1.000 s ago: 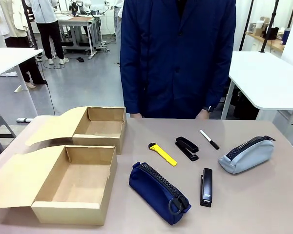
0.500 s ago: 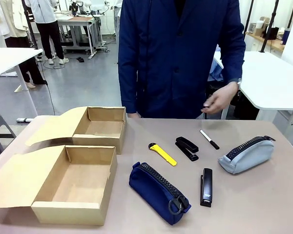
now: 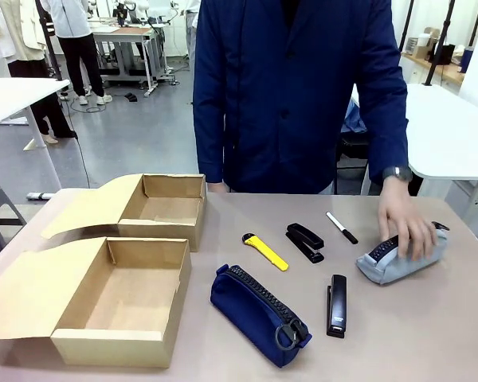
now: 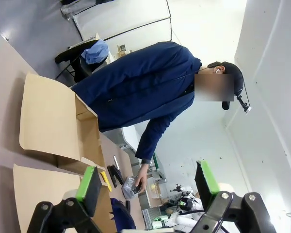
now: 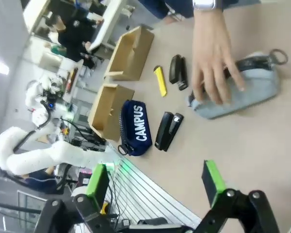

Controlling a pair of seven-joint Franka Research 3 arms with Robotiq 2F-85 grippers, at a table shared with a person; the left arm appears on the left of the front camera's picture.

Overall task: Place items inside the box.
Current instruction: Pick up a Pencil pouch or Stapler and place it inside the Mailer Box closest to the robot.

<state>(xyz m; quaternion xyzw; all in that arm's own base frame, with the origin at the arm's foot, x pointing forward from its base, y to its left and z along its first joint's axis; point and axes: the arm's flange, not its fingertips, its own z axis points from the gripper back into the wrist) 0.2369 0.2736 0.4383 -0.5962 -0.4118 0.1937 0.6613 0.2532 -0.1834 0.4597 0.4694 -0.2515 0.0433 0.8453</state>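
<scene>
The person's hand (image 3: 406,227) is laid on a light grey zip pouch (image 3: 386,267) at the right edge. It could be struck if that side is reached into.

At lower left the longer open brown cardboard box (image 3: 111,350) is set, with nothing inside. A squatter cardboard box (image 3: 163,231) just behind it could be filled by mistake.

The navy zip pouch lettered "CAMPUS" (image 3: 255,310) is laid at lower centre. An upper black stapler (image 3: 305,241), a lower black stapler (image 3: 337,306), a yellow utility knife (image 3: 265,251) and a white marker (image 3: 342,227) are scattered beside it.

The left gripper (image 4: 148,187) and the right gripper (image 5: 155,187) are both spread wide, with nothing pinched.

box (image 3: 163,235): open, far left | navy pouch (image 3: 259,314), yellow knife (image 3: 264,251), staplers (image 3: 304,242): outside, on table
</scene>
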